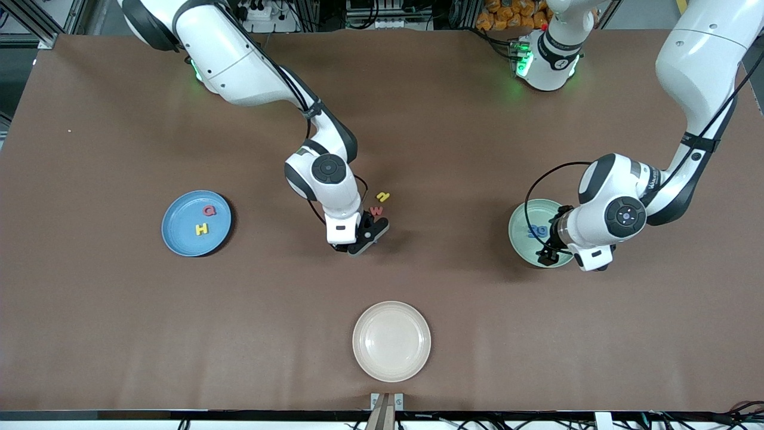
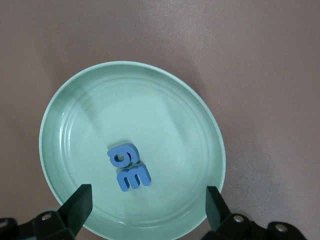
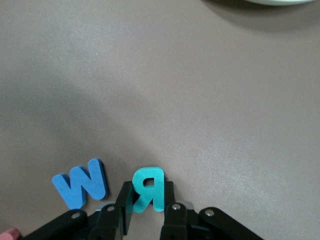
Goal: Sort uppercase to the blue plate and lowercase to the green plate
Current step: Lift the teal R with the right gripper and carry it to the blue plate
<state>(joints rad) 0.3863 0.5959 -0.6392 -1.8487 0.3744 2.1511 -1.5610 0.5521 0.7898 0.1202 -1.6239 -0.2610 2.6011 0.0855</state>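
Two letters each: blue plate (image 1: 179, 236) Q, H; green plate (image 2: 200, 115) blue pair. Right hand (image 3: 146, 220) closing on teal R (image 3: 146, 189); left hand (image 2: 147, 206) spread.

Cream plate (image 1: 391, 340) on brown table (image 1: 119, 310)

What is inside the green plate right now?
Two small blue foam letters lie touching in the green plate. The open left gripper hangs over it; the front view hides part of the plate under that arm.

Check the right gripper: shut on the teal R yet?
Still closing on it. The right gripper fingers are on both sides of the teal R, beside the blue W on the table.
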